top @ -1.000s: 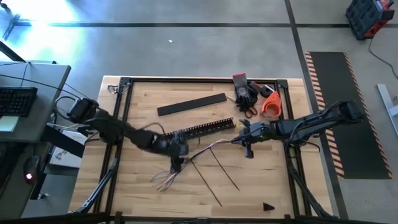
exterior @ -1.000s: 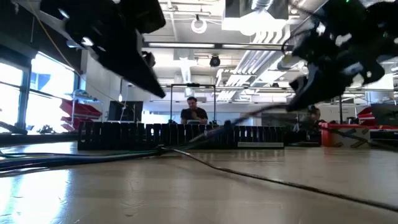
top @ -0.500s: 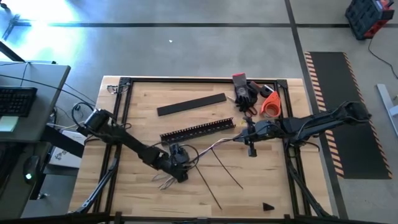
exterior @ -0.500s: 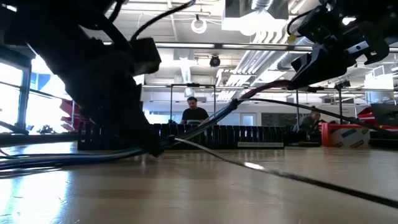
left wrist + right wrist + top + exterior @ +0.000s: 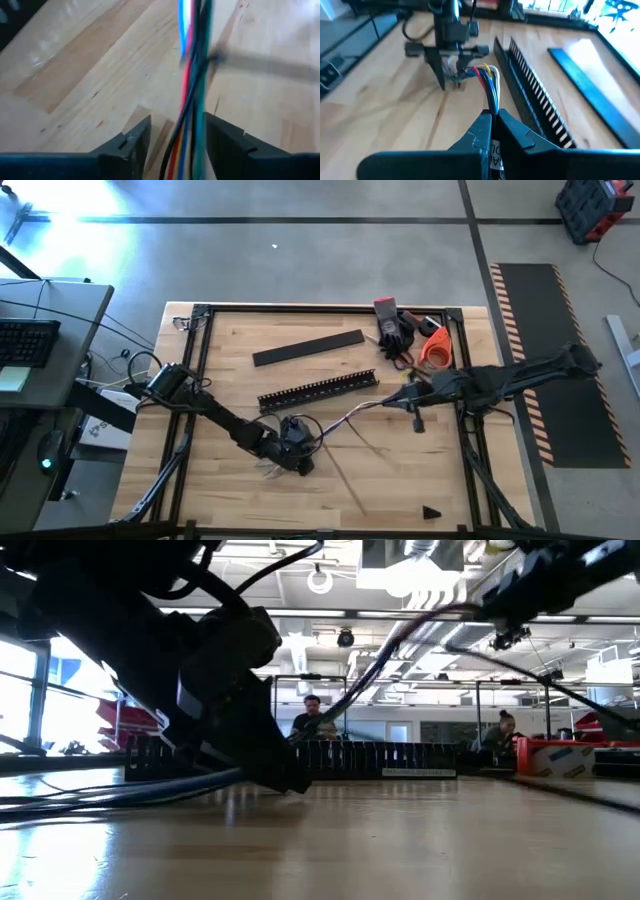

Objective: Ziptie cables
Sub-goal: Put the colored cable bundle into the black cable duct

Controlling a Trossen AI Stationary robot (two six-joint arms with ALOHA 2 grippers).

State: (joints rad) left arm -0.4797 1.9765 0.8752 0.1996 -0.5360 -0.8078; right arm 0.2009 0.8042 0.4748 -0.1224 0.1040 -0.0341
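Pale wooden desk [image 5: 230, 500] lay under me. My left end effector [image 5: 296, 457] stood low near the front, fingers [image 5: 131, 145] parted around the thin multicoloured cables [image 5: 345, 420], not clamping them. My right end effector [image 5: 408, 398] pinched their far end, raised. Beyond ran the black comb-toothed slotted duct [image 5: 318, 390] and flat black strip [image 5: 308, 347].

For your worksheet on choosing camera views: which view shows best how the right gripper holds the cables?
The right wrist view: the right gripper is shut on the cables. The high view shows them strung between both arms, the low view only dark lines overhead, and the left wrist view only the stretch between the left fingers.
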